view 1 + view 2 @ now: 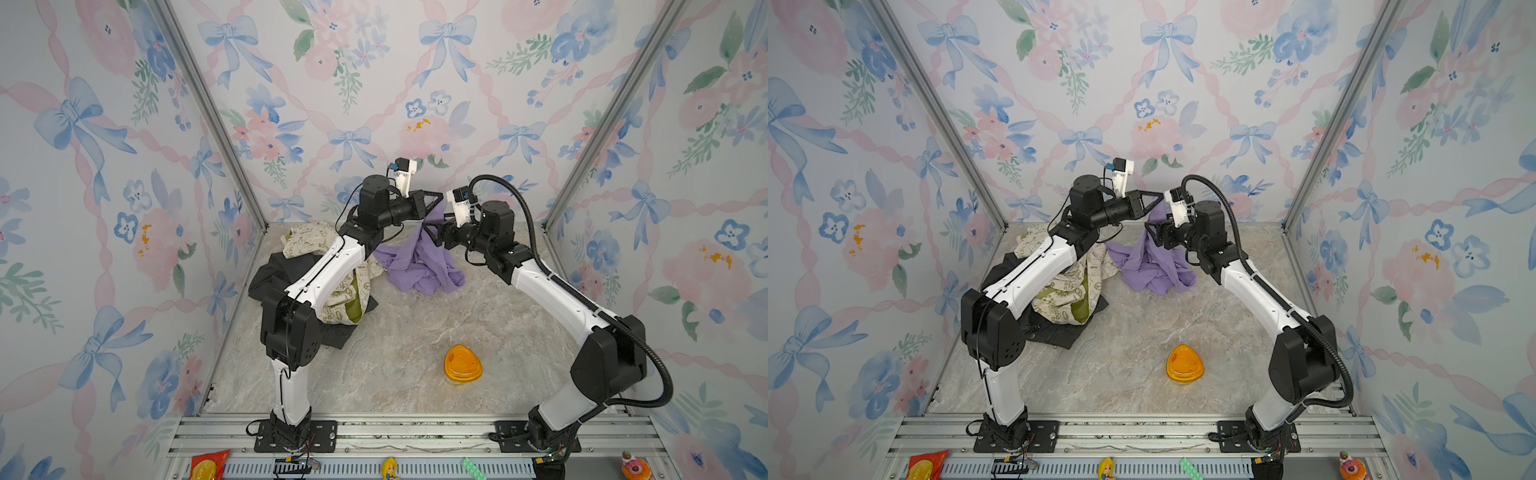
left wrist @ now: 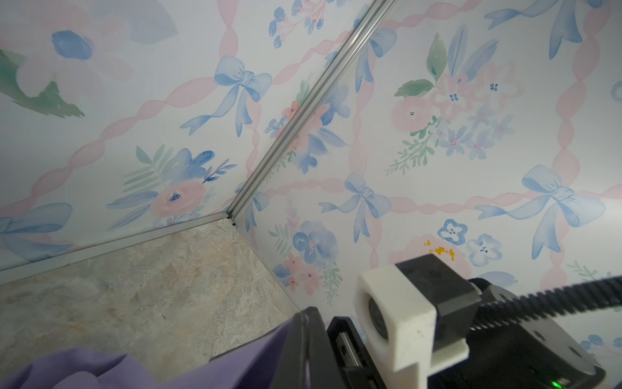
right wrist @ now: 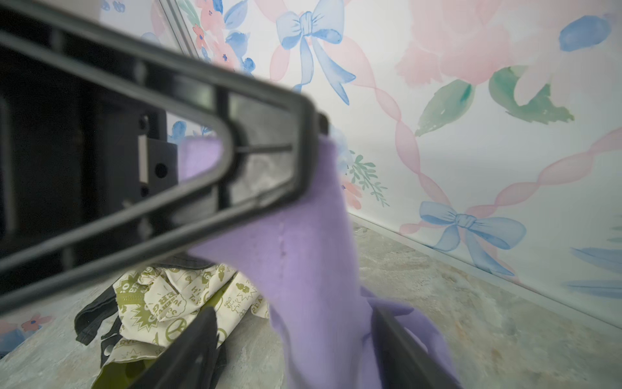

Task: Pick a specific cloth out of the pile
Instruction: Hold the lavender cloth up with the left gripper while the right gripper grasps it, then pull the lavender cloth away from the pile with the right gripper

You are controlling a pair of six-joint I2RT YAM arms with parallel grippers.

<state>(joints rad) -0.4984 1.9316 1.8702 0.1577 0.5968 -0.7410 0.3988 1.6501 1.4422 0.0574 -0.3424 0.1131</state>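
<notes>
Now your left gripper (image 1: 438, 197), raised and pointing rightward, is clamped on the lavender cloth (image 1: 419, 266); your right gripper (image 3: 292, 313), just below, faces it, jaws apart astride the hanging fabric.

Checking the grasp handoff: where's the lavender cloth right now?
The cloth sits back-centre in both top views, just right of the pile; the left gripper holds one end up, the rest lies heaped on the table.
</notes>
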